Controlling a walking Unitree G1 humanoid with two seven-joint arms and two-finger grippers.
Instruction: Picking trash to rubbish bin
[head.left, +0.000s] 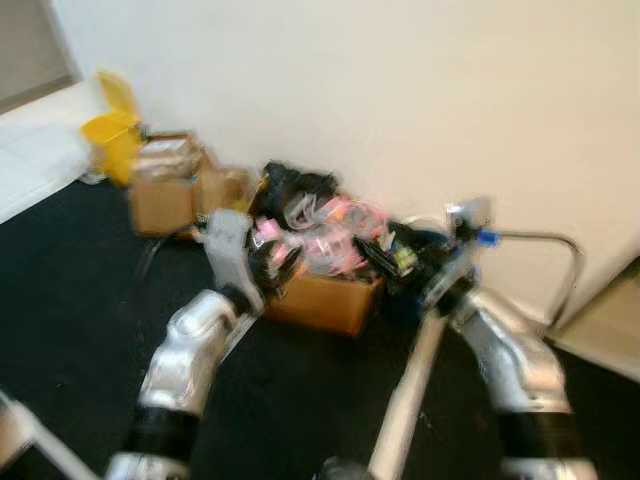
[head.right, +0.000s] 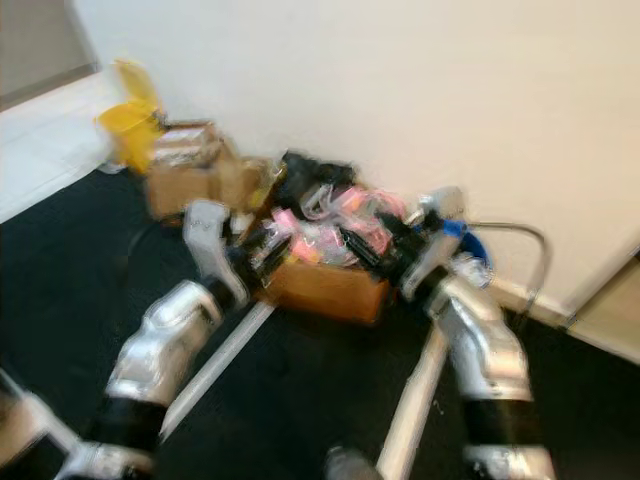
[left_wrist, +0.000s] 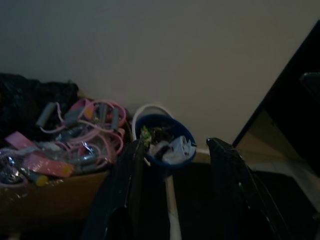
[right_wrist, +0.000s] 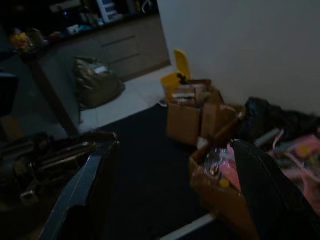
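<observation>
Both arms reach forward over dark carpet toward an open cardboard box (head.left: 325, 298) heaped with pink packaging, set against a white wall. The left gripper (left_wrist: 175, 170) and right gripper (right_wrist: 170, 180) each have fingers spread wide, holding nothing. The blue rubbish bin (left_wrist: 165, 140) — trash inside — stands just beside the box; head views are blurred.

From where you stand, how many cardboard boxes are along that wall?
3, though blur may hide more. The nearest box, heaped with pink items, sits between the grippers. Two smaller boxes stand farther left by the yellow bin: one beside it, one just right.
</observation>
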